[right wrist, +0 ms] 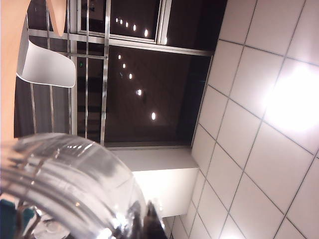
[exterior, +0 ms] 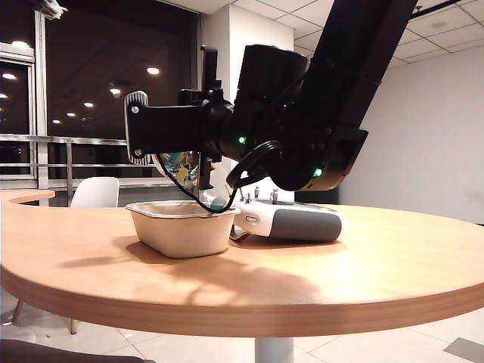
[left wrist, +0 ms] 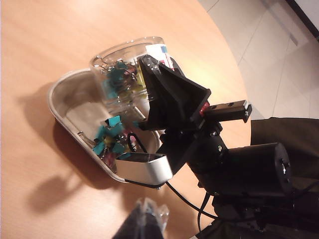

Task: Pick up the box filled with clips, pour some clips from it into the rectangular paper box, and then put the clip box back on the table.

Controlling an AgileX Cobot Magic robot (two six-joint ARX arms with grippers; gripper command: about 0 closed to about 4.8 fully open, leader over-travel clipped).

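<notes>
The box filled with clips (left wrist: pixel 124 69), a clear round jar, hangs tilted with its mouth over the rectangular paper box (left wrist: pixel 64 102). My right gripper (left wrist: pixel 152 87) is shut on it. Several teal and yellow clips (left wrist: pixel 110 137) lie in the beige tray, and more remain inside the jar. In the exterior view the jar (exterior: pixel 180 168) sits just above the paper box (exterior: pixel 181 231) on the table (exterior: pixel 363 257). The right wrist view shows the jar's wall (right wrist: pixel 65 174) against the right gripper (right wrist: pixel 143 219). My left gripper (left wrist: pixel 144 221) hovers above the table near the tray, its fingertips together and empty.
A white-and-grey controller (exterior: pixel 299 221) lies on the table right behind the paper box, partly under the right arm (exterior: pixel 302 121). A white chair (exterior: pixel 96 192) stands beyond the table's far edge. The table's rounded edge (left wrist: pixel 224 55) runs close to the tray.
</notes>
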